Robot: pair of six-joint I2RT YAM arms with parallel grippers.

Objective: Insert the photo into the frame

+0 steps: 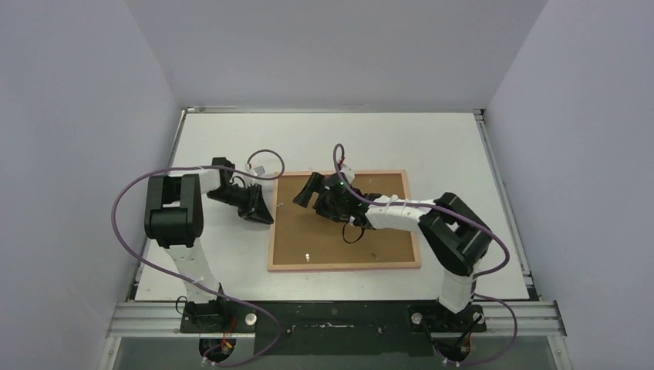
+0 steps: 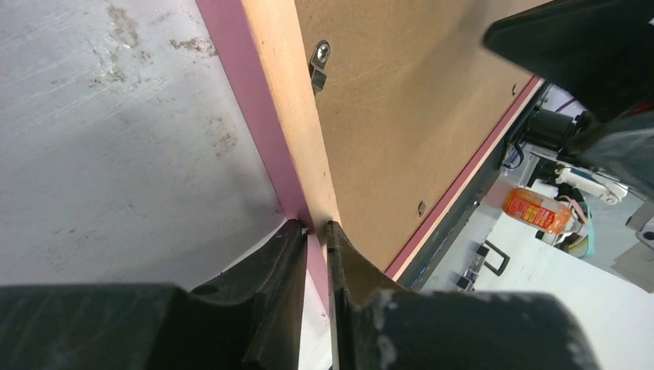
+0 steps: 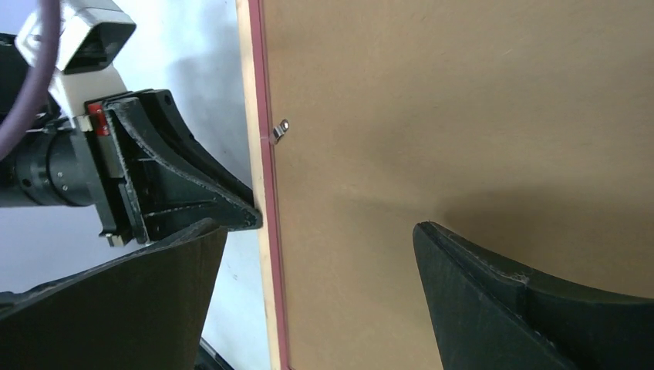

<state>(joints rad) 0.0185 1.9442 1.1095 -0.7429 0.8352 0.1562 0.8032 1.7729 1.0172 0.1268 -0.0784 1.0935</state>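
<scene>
**Item 1 – frame** (image 1: pixel 347 266): lg. rectangular picture frame with a pink-salmon border. It is laid face down on the white table (image 1: pixel 432 146), approx. at ctr, a little to the R. Its back is filled by a brown hardboard backing panel (image 1: pixel 324 243), set inside the border on all four sides. Small metal turn clips (image 2: pixel 318 60) are seen along the rails, one of them on the L rail just beyond the L gripper.

**Item 2 – L gripper** (image 2: pixel 316 230): placed at the frame's L rail, near mid-length. Its fingers (image 2: pixel 278 270) are drawn to a narrow gap and the tips are set against the rail's outer side. Both fingers are on the table side. In the R wrist view its tip is seen against the rail's outer face.

**Item 3 – R gripper** (image 3: pixel 320 229): poised over the backing panel, close to the L rail and opp. the L gripper. Its fingers (image 3: pixel 493 293) are spread wide and nothing is gripped. One finger is seen over the rail and table edge, the other over the panel. Contact w/ the panel cannot be told.

**Item 4 – misc.:**
- Purple cables (image 1: pixel 123 193) are looped from both arms.
- Brownish stains (image 2: pixel 123 31) are noted on the table beside the L rail.
- An orange container (image 2: pixel 536 210), blurred, is seen beyond the table's near edge.
- Grey walls (image 1: pixel 77 116) are set round three sides.
</scene>
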